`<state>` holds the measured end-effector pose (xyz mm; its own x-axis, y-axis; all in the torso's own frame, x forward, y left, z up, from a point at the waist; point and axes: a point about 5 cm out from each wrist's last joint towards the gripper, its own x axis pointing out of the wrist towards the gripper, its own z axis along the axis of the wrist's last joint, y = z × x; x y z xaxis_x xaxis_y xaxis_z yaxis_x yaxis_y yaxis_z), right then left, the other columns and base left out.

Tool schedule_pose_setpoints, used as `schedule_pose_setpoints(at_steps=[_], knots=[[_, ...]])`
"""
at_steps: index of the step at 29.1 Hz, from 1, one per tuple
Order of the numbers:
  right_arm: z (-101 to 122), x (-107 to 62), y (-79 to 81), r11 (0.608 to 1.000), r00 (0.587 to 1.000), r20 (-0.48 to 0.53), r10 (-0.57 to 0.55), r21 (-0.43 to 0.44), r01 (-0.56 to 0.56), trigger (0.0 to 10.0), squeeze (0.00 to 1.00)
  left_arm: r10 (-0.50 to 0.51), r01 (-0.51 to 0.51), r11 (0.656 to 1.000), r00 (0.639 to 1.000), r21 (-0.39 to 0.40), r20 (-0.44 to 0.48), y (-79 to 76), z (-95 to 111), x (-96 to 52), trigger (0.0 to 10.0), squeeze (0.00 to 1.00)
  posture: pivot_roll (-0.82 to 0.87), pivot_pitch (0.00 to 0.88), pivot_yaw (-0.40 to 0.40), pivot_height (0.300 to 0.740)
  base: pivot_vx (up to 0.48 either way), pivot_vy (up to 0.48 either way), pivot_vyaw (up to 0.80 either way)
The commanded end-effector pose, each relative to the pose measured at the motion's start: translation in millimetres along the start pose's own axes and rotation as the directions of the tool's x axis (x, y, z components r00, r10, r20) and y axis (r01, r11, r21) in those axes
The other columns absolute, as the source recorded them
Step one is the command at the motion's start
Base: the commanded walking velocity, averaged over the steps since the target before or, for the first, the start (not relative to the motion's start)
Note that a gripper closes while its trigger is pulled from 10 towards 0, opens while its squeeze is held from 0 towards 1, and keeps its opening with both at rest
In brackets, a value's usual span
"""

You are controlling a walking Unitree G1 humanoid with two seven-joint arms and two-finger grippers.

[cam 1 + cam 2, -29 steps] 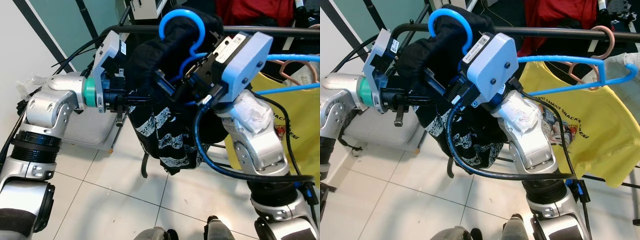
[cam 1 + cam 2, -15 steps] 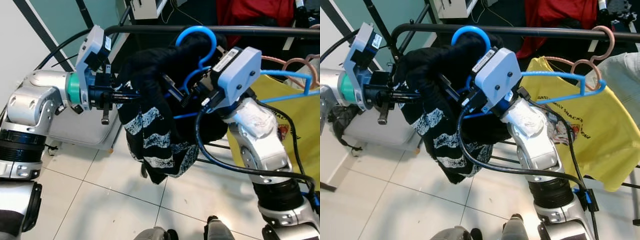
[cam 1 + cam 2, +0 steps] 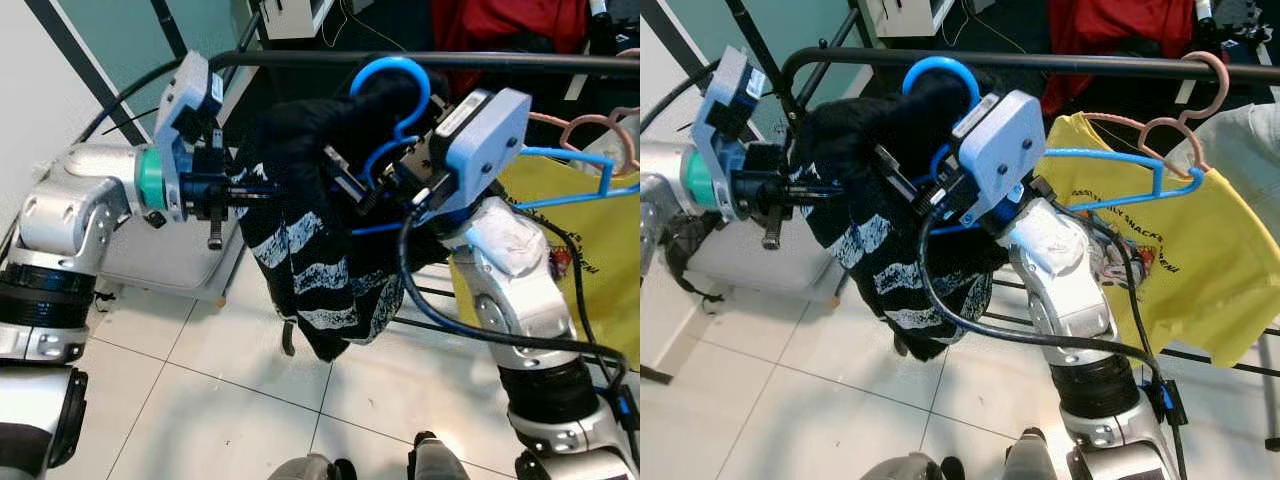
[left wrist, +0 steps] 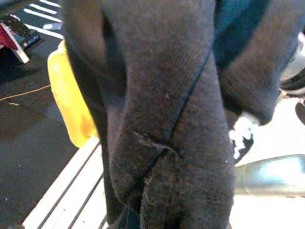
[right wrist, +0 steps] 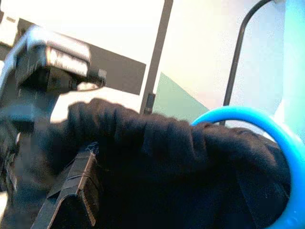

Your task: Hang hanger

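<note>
Left eye view: blue hanger [image 3: 395, 100] draped with black patterned garment [image 3: 310, 230], raised just below black rail [image 3: 420, 60], hook near rail's middle stretch, not yet over it. Right gripper [image 3: 365, 180] grasping hanger at neck, jaws clenched on it. Left gripper [image 3: 250, 190] pushed into garment's left side; jaws buried in cloth, state cannot be told. Yellow shirt [image 3: 1180, 260] on pink hanger [image 3: 1120, 165] hanging further right along rail. Tiled floor [image 3: 200, 400] below.
</note>
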<state>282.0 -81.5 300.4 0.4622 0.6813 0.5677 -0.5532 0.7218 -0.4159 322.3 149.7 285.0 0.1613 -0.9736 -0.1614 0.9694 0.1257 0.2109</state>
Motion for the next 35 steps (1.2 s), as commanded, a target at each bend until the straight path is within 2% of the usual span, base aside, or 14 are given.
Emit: schedule_pose_setpoints(at_steps=[1,4,5,11,15,16,17,18,20,22,25,27,29,35], knots=[[22,9.4,2.5,1.0,0.994,0.105,0.018,0.022,-0.021,10.0,0.0,0.005,-0.004,0.999,1.0,0.045,-0.024,-2.4,1,0.2,10.0,0.0,-0.08,0.023,0.234,0.74,0.0,0.0,0.0],[27,11.7,4.1,0.999,0.992,0.124,0.031,0.029,-0.035,10.0,0.0,0.003,-0.002,0.999,1.0,0.053,-0.019,-2.7,1,1.1,10.0,0.0,-0.07,0.024,0.233,0.74,0.0,0.0,0.0],[28,12.3,4.7,0.999,0.991,0.129,0.037,0.03,-0.041,10.0,0.0,0.01,-0.009,0.999,1.0,0.052,-0.018,-2.2,1,1.4,10.0,1.0,-0.07,0.024,0.233,0.74,0.0,0.0,0.0],[31,12.5,4.2,0.998,0.99,0.14,0.035,0.051,-0.043,10.0,0.0,-0.003,0.004,0.999,1.0,0.05,-0.023,-3.6,2,-1.3,10.0,1.0,-0.07,0.027,0.235,0.74,0.0,0.0,0.0],[29,10.4,2.4,0.995,0.992,0.126,0.02,0.094,-0.032,10.0,0.0,0.076,-0.074,0.994,0.997,0.084,-0.023,6.5,9,-10.9,10.0,1.0,-0.08,0.033,0.239,0.74,0.0,0.0,0.0],[27,8.4,1.4,0.995,0.993,0.114,0.009,0.1,-0.021,10.0,0.0,0.109,-0.109,0.989,0.994,0.096,-0.002,11.2,15,-17.4,10.0,0.0,-0.08,0.037,0.241,0.74,0.0,0.0,0.0],[23,5.1,-0.4,0.995,0.995,0.096,-0.012,0.101,0.002,10.0,0.0,0.165,-0.169,0.98,0.985,0.107,0.043,18.2,26,-30.2,10.0,0.0,-0.08,0.041,0.241,0.74,0.0,0.0,0.0],[23,5.1,-0.4,0.995,0.995,0.096,-0.012,0.101,0.002,10.0,0.0,0.165,-0.169,0.98,0.985,0.107,0.043,18.2,26,-30.2,10.0,0.0,-0.08,0.041,0.241,0.74,0.0,0.0,0.0],[21,2.9,-1.9,0.995,0.996,0.085,-0.033,0.101,0.024,10.0,0.0,0.197,-0.205,0.975,0.976,0.09,0.091,20.7,36,-44.4,10.0,0.0,-0.08,0.044,0.239,0.74,0.0,0.0,0.0],[21,3.0,-2.1,0.994,0.996,0.087,-0.034,0.102,0.025,10.0,0.0,0.182,-0.189,0.979,0.979,0.077,0.093,18.5,36,-44.7,10.0,0.0,-0.07,0.044,0.237,0.74,0.0,0.0,0.0],[24,6.5,-1.8,0.994,0.994,0.104,-0.023,0.107,0.012,10.0,0.0,0.107,-0.109,0.992,0.994,0.059,0.038,7.5,21,-33.2,10.0,0.0,-0.07,0.043,0.232,0.74,0.0,0.0,0.0],[25,7.6,-1.5,0.994,0.994,0.108,-0.018,0.109,0.007,10.0,0.0,0.091,-0.092,0.994,0.996,0.057,0.024,5.1,17,-29.5,10.0,0.0,-0.07,0.043,0.232,0.74,0.0,0.0,0.0],[27,12.3,2.2,0.993,0.993,0.119,0.013,0.114,-0.026,10.0,0.0,0.029,-0.029,0.999,0.999,0.044,0.017,-2.5,9,-16.2,10.0,0.0,-0.07,0.043,0.228,0.74,0.0,0.0,0.0],[26,16.6,13.0,0.987,0.99,0.116,0.081,0.129,-0.096,10.0,0.0,-0.093,0.093,0.993,0.996,0.076,0.005,-10.8,7,6.6,10.0,0.0,-0.07,0.041,0.224,0.74,0.0,0.0,0.0]])
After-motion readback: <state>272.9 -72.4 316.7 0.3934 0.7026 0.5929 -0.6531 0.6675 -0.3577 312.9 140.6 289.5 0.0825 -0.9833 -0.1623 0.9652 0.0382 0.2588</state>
